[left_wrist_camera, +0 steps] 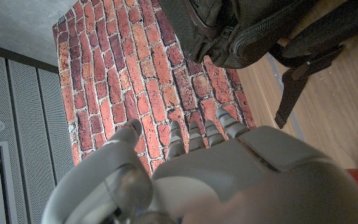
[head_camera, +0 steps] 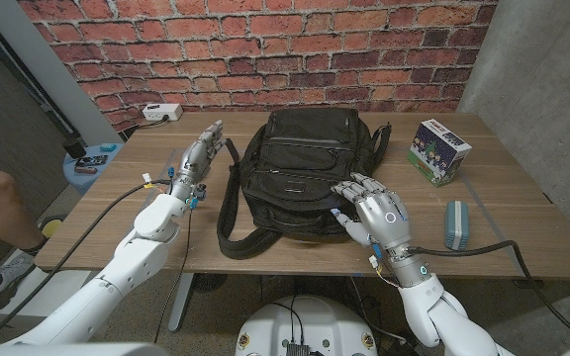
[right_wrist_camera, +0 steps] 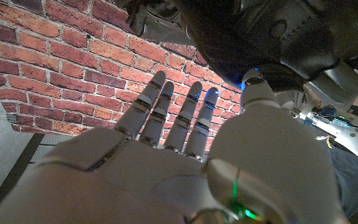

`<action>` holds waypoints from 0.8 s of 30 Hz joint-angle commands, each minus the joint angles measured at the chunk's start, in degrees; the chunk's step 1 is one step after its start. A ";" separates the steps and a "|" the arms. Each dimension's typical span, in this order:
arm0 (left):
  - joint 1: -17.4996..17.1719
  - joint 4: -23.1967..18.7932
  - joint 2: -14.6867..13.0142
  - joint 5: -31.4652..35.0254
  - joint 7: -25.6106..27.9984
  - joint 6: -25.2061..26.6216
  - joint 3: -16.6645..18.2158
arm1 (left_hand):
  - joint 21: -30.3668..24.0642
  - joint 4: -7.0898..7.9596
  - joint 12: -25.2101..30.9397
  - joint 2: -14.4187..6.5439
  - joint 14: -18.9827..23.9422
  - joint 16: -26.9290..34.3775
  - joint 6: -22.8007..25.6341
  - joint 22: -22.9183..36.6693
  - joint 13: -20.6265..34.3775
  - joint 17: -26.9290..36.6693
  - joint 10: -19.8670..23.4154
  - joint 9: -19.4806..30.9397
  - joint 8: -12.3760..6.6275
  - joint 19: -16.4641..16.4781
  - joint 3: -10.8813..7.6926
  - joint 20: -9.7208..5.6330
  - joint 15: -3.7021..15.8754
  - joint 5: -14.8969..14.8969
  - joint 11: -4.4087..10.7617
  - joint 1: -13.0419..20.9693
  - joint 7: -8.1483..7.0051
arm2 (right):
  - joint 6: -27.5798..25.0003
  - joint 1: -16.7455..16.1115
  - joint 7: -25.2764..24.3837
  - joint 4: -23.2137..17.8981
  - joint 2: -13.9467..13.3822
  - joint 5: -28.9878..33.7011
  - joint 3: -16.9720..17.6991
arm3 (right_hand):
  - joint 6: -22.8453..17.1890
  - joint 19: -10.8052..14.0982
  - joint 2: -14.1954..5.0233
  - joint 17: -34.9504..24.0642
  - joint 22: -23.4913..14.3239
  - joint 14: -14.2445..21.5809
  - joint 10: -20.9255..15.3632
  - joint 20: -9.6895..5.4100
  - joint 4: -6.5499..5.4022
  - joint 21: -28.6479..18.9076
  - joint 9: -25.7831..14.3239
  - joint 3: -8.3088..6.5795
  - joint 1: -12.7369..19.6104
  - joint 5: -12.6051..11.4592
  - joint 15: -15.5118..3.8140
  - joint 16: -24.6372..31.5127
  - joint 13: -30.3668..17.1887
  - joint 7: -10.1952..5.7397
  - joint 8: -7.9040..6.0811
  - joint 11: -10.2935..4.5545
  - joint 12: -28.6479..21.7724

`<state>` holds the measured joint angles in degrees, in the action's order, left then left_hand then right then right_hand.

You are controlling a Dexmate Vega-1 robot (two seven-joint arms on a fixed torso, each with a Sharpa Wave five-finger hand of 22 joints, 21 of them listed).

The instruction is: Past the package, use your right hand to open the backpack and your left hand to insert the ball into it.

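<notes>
A red brick wall (head_camera: 265, 49) backs the wooden worktop (head_camera: 522, 188). A black backpack (head_camera: 300, 158) lies at its middle, soft and creased, zip lines across its front, straps trailing toward the near edge. The right hand (head_camera: 374, 213) rests on its near right corner, fingers partly curled, gripping nothing. The left hand (head_camera: 201, 153) stands just left of it, fingers apart, empty. A printed box (head_camera: 438, 151) sits far right; its writing is too small to read.

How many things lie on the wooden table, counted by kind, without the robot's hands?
Backpack: 1
Colourful box: 1
Blue-grey case: 1
White power strip: 1
Total: 4
</notes>
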<state>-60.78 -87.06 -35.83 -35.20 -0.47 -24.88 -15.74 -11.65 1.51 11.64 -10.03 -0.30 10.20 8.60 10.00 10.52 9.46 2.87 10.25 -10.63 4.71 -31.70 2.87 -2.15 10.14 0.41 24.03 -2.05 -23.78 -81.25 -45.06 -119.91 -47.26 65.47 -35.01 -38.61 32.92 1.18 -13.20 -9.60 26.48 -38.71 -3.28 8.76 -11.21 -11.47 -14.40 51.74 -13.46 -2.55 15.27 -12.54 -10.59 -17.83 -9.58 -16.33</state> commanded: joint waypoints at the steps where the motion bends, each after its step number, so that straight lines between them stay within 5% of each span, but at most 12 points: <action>1: -0.60 0.34 0.38 -0.45 0.39 -0.15 0.10 | -0.02 -0.11 0.19 0.23 0.44 -0.05 0.64 0.11 0.13 0.17 0.64 0.35 -0.26 0.65 -0.46 -0.12 -0.25 -0.14 0.17 -0.48 0.05 | 1.44 1.80 -0.30 0.67 -0.29 -1.06 -0.78 | -2.11 0.58 0.14 -0.21 -0.19 1.47 -1.55 -2.61 -0.13 0.04 -0.10 -0.83 0.54 -0.34 -9.86 0.43 -0.40 -0.58 -0.92 -0.20 -0.65; 24: -2.19 -1.11 0.87 0.12 2.59 0.24 0.02 | -0.04 -0.17 0.25 0.12 0.68 -0.02 1.01 0.11 0.13 0.17 1.01 0.36 -0.31 0.93 -0.78 -0.15 -0.19 -0.13 0.13 -0.70 0.30 | 6.29 4.68 -1.82 2.22 -1.94 -4.51 -0.30 | -13.05 1.51 -0.87 -1.93 -0.20 8.62 -12.45 -3.82 0.19 -0.05 -0.03 -1.69 3.34 -0.18 -10.30 2.39 -2.03 -0.89 -4.00 -0.87 -5.16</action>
<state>-62.01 -87.24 -35.17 -35.49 0.83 -24.87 -15.74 -11.65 1.26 11.64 -9.80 0.12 10.20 8.91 10.00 10.52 9.46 3.50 10.54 -10.63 5.23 -32.10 2.76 -2.35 10.14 0.41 23.80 -1.74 -19.67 -77.53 -46.73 -117.45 -47.85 62.28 -35.90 -50.70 33.96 0.31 -14.75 -9.62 34.25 -50.30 -3.07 8.85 -11.26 -11.47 -15.90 54.26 -13.79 -3.35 17.21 -14.27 -11.54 -21.42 -10.40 -20.99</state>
